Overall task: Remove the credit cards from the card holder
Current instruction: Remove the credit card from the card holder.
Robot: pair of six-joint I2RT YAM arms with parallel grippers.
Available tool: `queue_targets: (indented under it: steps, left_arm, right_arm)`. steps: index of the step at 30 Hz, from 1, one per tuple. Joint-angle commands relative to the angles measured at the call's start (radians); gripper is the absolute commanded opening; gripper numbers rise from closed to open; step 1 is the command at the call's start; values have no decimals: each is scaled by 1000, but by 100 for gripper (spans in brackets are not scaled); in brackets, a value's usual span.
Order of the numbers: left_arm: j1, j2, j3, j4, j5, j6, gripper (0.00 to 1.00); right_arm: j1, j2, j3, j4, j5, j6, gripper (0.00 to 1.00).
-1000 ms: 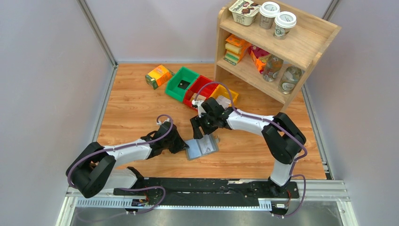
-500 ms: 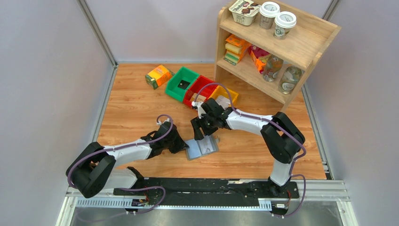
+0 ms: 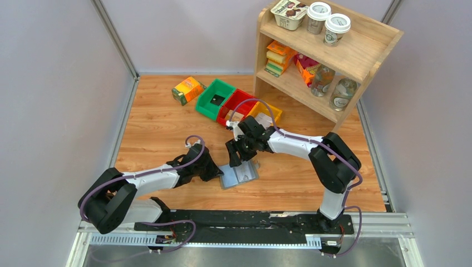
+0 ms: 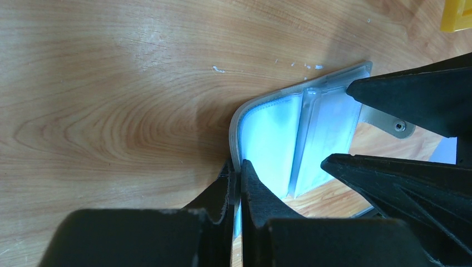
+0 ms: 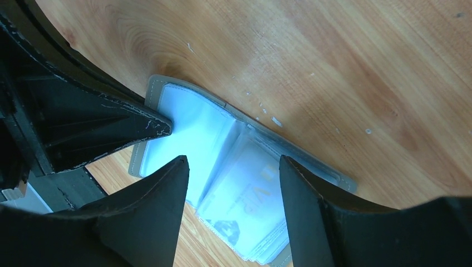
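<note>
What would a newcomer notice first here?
The open card holder lies near the middle of the table, its edge pinched by the shut left gripper. The right gripper hangs over its clear pockets with jaws apart. Behind, a stocked wooden shelf stands at far right.

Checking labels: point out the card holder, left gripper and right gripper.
card holder [image 3: 240, 176]: top view, open inner face.
left gripper [image 4: 238, 168]: left wrist view, between fingertips.
right gripper [image 5: 231, 162]: right wrist view, between fingertips.

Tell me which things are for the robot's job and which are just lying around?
For the job: card holder, the card in its clear pocket, left hand pinching its edge, right hand over it.
Just lying around: orange-green carton, wooden shelf, cups, bottles.
</note>
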Motion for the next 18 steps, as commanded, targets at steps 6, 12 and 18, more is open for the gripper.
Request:
queue_targets:
  steps: [6,12,18]
  left_arm:
    - [-5,-1,18,-5,-6,5,1]
    - [-5,0,18,-5,-6,5,1]
    - [-5,-4,15,-5,-8,4,1]
  right_arm:
    - [1,-71,38,-11,104,-14,68]
    - [-1,-60,53,-16,142,-25,71]
    - [-1,-33,46,-17,165,-23,71]
